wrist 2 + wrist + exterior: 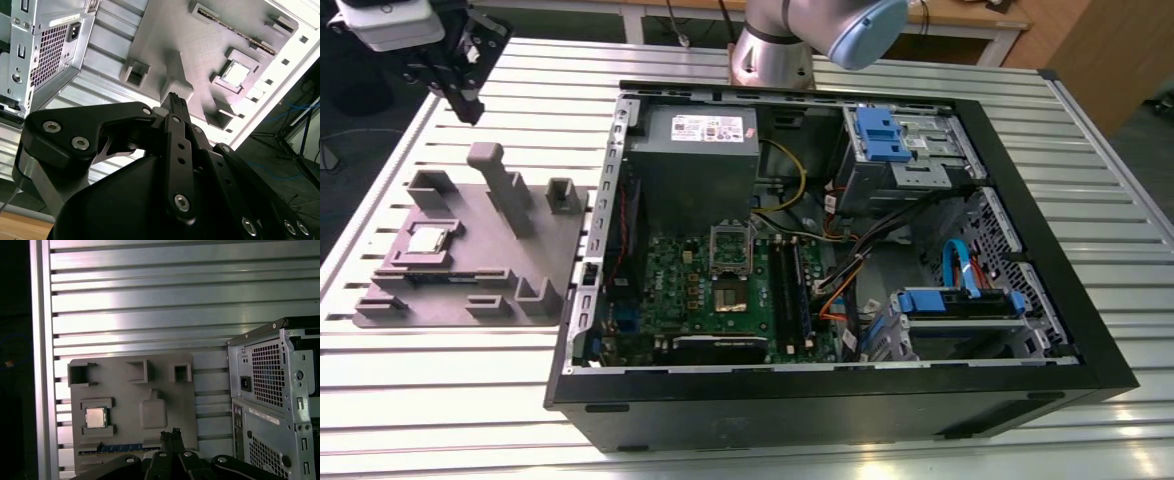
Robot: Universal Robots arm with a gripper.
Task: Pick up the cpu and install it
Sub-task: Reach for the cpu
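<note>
From where I stand, the gripper (467, 105) hangs in the air at about ten o'clock in the exterior view. Its two black fingers are pressed together, tip against tip, with nothing between them (the second wrist view shows the pair (174, 100) meeting in one narrow point). It sits off the far edge of the grey fixture tray (480, 255), roughly at the tray's twelve o'clock, and touches nothing.

The cpu (427, 240) lies flat in its square pocket on that tray, silver top up, towards the tray's nine o'clock side in the exterior view and well apart from the fingers. Both wrist views catch it as well, bright against the grey: (235, 74) and (95, 417). A tall grey post (494, 180) stands upright on the tray between the cpu and the case, and a narrow strip of circuit board (117, 447) lies in a slot just beside the cpu's pocket.

At the tray's three o'clock stands the open computer case (1067, 330), lying on its side on the slatted aluminium table (440, 400). Inside it, the green motherboard (687, 300) sits at about seven o'clock, with a hinged metal frame (727, 243) near its middle and a grey power supply box (700, 165) above it at eleven o'clock. The arm's base (774, 55) rises behind the case.
</note>
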